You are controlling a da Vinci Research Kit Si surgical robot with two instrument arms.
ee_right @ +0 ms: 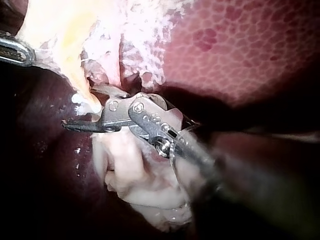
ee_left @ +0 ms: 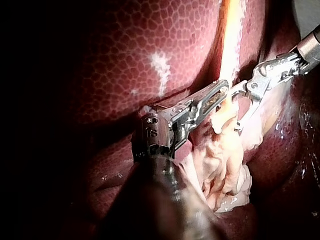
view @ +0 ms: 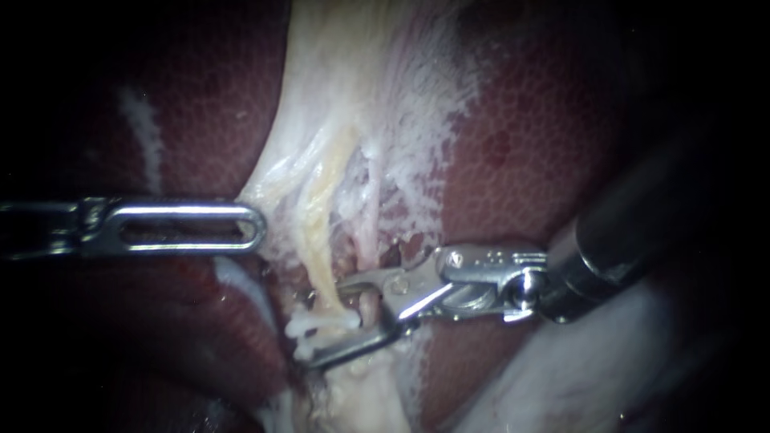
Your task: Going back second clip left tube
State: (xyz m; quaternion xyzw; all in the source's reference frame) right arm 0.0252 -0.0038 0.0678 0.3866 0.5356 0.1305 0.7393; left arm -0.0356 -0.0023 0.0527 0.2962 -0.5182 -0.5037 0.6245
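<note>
One white clip is sitting on the pale yellow left tube (view: pixel 321 240) between the steel right instrument's (view: pixel 325 324) parted jaws, so it should be backing straight out without snagging, while the slotted left instrument's (view: pixel 255 228) jaws are clamping the pale membrane (view: pixel 289 176).

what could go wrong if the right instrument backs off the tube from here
1. The right instrument has open jaws astride the tube, right beside the white clip; withdrawing at an angle might snag and loosen it.
2. The lower jaw lies against pale tissue, which could catch or tear.
</note>
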